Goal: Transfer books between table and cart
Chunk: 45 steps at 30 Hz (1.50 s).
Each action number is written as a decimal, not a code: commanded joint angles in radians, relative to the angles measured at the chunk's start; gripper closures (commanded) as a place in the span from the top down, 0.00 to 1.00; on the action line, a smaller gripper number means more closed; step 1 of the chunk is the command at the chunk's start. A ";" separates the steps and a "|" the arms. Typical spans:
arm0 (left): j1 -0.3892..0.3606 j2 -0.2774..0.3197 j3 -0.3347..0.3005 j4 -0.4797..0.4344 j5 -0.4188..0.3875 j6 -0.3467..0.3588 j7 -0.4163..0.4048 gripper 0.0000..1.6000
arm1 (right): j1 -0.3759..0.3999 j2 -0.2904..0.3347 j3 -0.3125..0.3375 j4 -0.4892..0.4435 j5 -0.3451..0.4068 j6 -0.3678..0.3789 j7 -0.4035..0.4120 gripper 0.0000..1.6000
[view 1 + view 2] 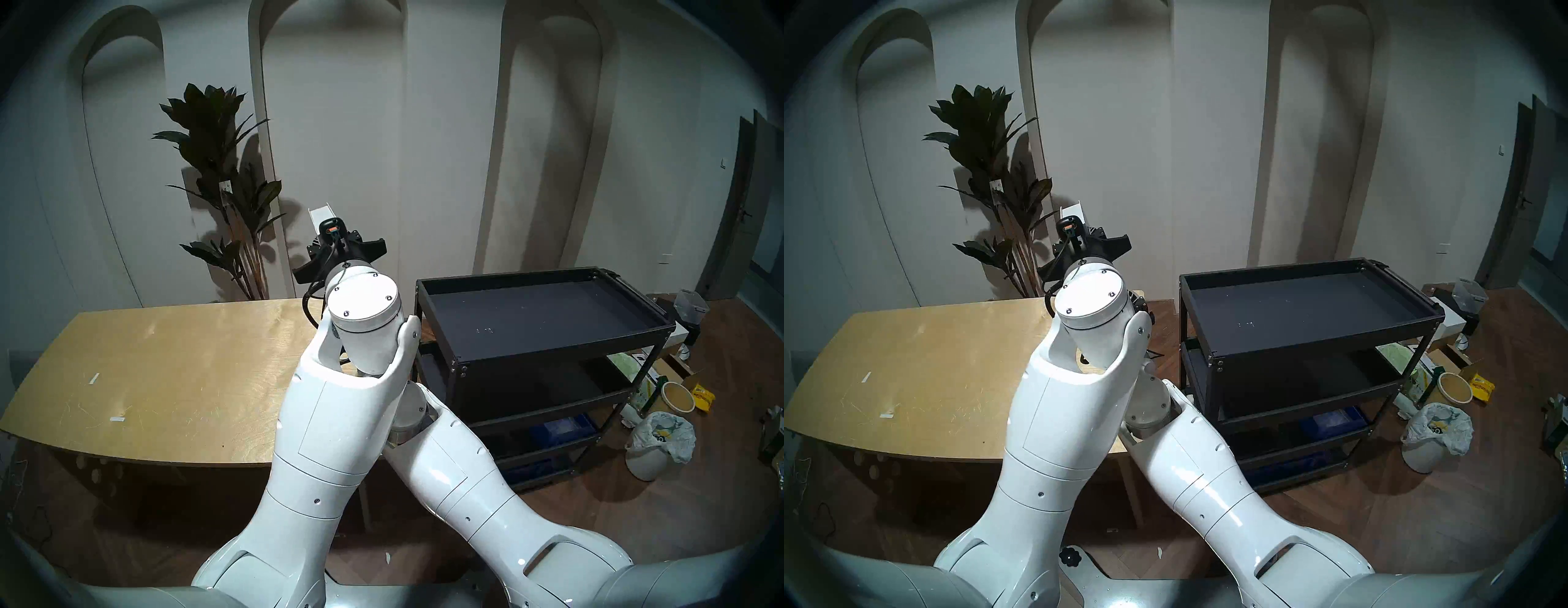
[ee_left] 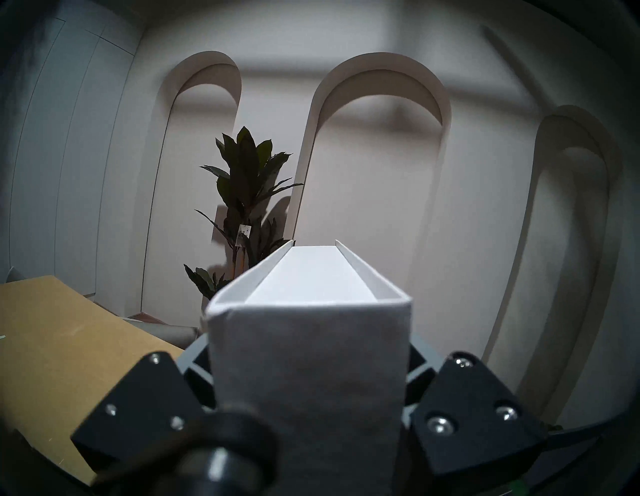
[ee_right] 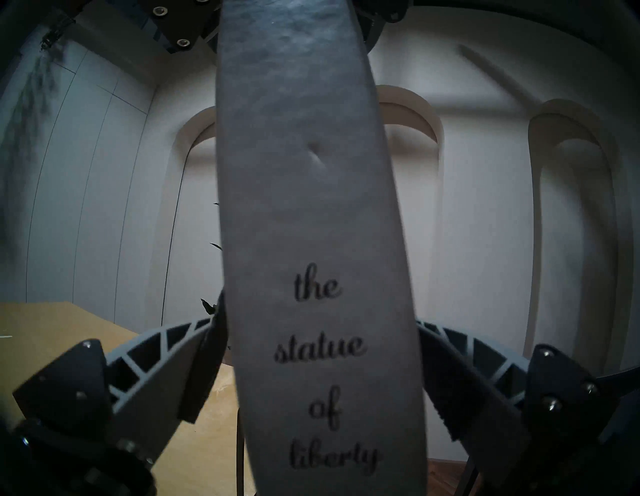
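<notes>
A thick white book [image 2: 308, 374] is held upright in the air by both grippers, over the gap between the table's right end and the cart. Its spine reads "the statue of liberty" in the right wrist view [image 3: 318, 225]. My left gripper [image 2: 308, 346] is shut on the book's upper part; it shows in the head view [image 1: 337, 244] with the book's top edge [image 1: 321, 211] above it. My right gripper [image 3: 317, 318] is shut on the book lower down, hidden behind my left forearm in the head views. The plywood table [image 1: 148, 361] lies left, the black three-tier cart [image 1: 547, 314] right.
A tall potted plant [image 1: 220, 170] stands behind the table against the arched wall. A blue bin [image 1: 564, 426] sits on the cart's lower shelf. A white bin with a bag [image 1: 655, 441] and loose clutter lie on the floor right of the cart.
</notes>
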 commanded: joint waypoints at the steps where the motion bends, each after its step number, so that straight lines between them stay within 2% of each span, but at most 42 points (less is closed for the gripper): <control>1: -0.044 0.032 0.018 -0.002 0.000 0.007 0.007 0.00 | 0.042 -0.024 0.006 -0.001 0.033 0.003 0.002 1.00; 4: -0.049 0.037 0.022 -0.003 -0.012 0.014 0.009 0.00 | 0.051 -0.024 0.005 0.007 0.046 0.000 0.005 1.00; 9: -0.035 0.044 0.035 -0.056 -0.018 -0.016 -0.002 0.00 | 0.054 -0.027 0.000 -0.018 0.044 -0.007 -0.001 1.00; 15: -0.031 0.056 0.066 -0.097 -0.023 -0.007 -0.001 0.00 | 0.062 -0.022 -0.004 -0.038 0.048 -0.013 -0.003 1.00; 31: -0.052 0.085 0.081 -0.114 -0.065 0.016 0.019 0.00 | 0.080 -0.013 -0.027 -0.052 0.084 -0.030 -0.023 0.97; 32: -0.054 0.087 0.082 -0.116 -0.068 0.016 0.021 0.00 | 0.081 -0.012 -0.028 -0.054 0.086 -0.030 -0.024 0.95; 34: -0.055 0.088 0.083 -0.117 -0.076 0.017 0.023 0.00 | 0.082 -0.012 -0.031 -0.056 0.088 -0.028 -0.026 0.65; 35: -0.057 0.090 0.084 -0.119 -0.079 0.020 0.027 0.00 | 0.083 -0.011 -0.033 -0.056 0.090 -0.029 -0.027 0.46; 36: -0.058 0.091 0.084 -0.119 -0.082 0.021 0.030 0.00 | 0.083 -0.011 -0.034 -0.058 0.093 -0.029 -0.026 0.40; 38: -0.059 0.094 0.086 -0.120 -0.087 0.022 0.033 0.00 | 0.083 -0.009 -0.038 -0.060 0.096 -0.028 -0.027 0.08; 39: -0.059 0.096 0.088 -0.121 -0.089 0.023 0.035 0.00 | 0.083 -0.008 -0.039 -0.061 0.099 -0.029 -0.025 0.00; 45: -0.059 0.113 0.100 -0.137 -0.102 0.019 0.040 0.02 | 0.084 -0.005 -0.045 -0.068 0.104 -0.029 -0.034 0.00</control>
